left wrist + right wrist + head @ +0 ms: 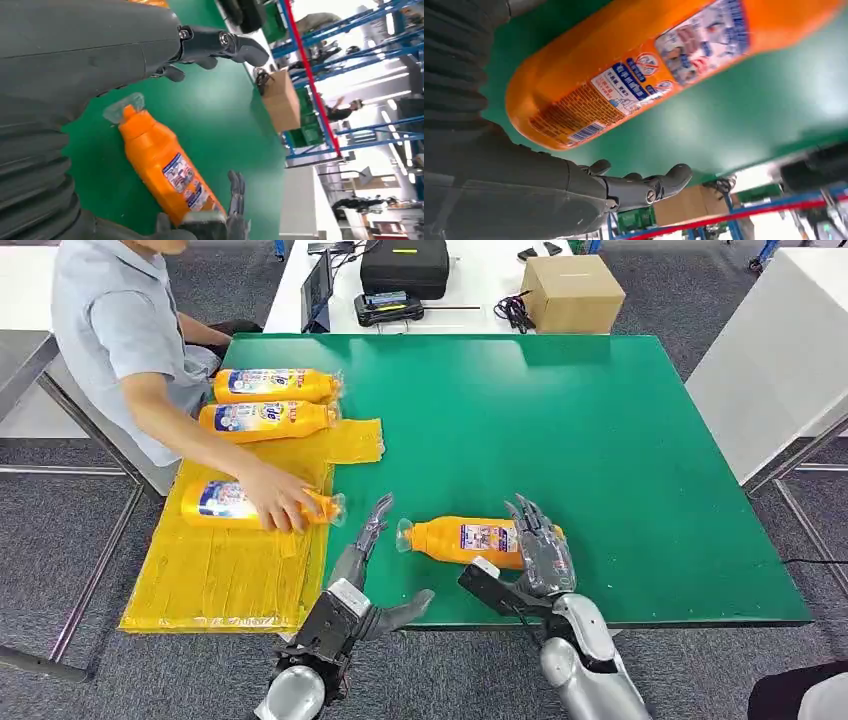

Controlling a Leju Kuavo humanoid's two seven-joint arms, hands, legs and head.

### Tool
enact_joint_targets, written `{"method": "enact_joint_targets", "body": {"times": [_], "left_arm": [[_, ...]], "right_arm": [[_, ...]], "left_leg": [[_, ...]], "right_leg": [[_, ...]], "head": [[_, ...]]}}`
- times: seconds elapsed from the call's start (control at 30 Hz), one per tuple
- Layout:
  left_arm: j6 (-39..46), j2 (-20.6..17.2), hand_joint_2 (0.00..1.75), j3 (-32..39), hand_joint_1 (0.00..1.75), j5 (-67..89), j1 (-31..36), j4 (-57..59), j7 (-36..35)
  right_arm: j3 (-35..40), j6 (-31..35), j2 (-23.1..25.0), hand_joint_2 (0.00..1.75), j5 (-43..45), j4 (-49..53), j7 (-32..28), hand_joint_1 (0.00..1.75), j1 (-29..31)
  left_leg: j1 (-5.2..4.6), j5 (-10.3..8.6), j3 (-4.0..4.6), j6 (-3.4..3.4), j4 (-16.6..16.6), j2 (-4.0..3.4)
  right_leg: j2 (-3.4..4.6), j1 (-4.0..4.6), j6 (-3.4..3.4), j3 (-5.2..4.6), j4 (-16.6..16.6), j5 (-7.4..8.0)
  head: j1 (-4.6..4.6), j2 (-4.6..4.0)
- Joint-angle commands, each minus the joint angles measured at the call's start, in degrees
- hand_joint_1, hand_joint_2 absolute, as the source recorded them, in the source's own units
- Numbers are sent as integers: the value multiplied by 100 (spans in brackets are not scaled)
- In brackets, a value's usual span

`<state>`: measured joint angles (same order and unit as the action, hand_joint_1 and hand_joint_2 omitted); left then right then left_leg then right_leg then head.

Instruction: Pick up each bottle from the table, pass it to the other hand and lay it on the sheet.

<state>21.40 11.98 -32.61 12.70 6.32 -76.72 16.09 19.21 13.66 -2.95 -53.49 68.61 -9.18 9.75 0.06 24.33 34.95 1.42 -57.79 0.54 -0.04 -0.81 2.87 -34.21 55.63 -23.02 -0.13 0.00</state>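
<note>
- Lying on its side on the green table, near the front edge: orange bottle, clear cap toward the robot's left hand, base under the right hand.
- Looks like rigid moulded plastic with a glossy label; judged stiff, fairly slick, moderately heavy if full. Contents level cannot be told.
- Rounded body likely to roll if nudged sideways. Best hold judged to be across the wide middle of the body at the label, fingers over one side and thumb under the other. Neck too narrow and too near the cap for a steady handover.
- Right hand moving above the base end of the bottle, fingers spread and extended, not wrapped round it. In the right wrist view, fingers lie straight beside the bottle with green table between. Grasp judged not yet made.
- Left hand just beside the cap end, apart from the bottle, fingers apart and holding nothing; waiting position for the pass, by judgement.
- Yellow sheet on the table's left part, carrying three more orange bottles: two at the far end, one nearer.
- Person's hand resting on the near sheet bottle.
</note>
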Motion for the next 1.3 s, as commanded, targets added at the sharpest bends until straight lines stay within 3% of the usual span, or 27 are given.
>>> {"method": "enact_joint_targets", "body": {"times": [0.03,0.63,0.93,1.3], "left_arm": [[-123,14,175,104,0,-4,47,194,-201],[-164,1,175,47,0,101,60,198,-292],[-215,-56,175,-49,0,205,174,293,-350],[-262,-79,175,-82,0,270,205,375,-477]], "right_arm": [[557,-306,-436,175,-174,-742,261,0,625],[807,-313,-562,175,-400,-649,330,0,715],[1099,-1392,-885,175,586,-770,258,0,1061],[1688,-1741,-1160,175,832,-1321,590,0,1553]], "left_leg": [[4,18,-41,-10,2,-19],[0,8,-20,-6,4,-7],[-1,5,-15,-5,2,-6],[0,5,-20,-5,3,-7]], "right_leg": [[14,5,-15,37,-4,-12],[5,1,-10,18,-2,-6],[4,0,-8,13,-1,-4],[5,1,-8,19,-4,-3]], "head": [[2,0],[0,0],[0,0],[2,0]]}}
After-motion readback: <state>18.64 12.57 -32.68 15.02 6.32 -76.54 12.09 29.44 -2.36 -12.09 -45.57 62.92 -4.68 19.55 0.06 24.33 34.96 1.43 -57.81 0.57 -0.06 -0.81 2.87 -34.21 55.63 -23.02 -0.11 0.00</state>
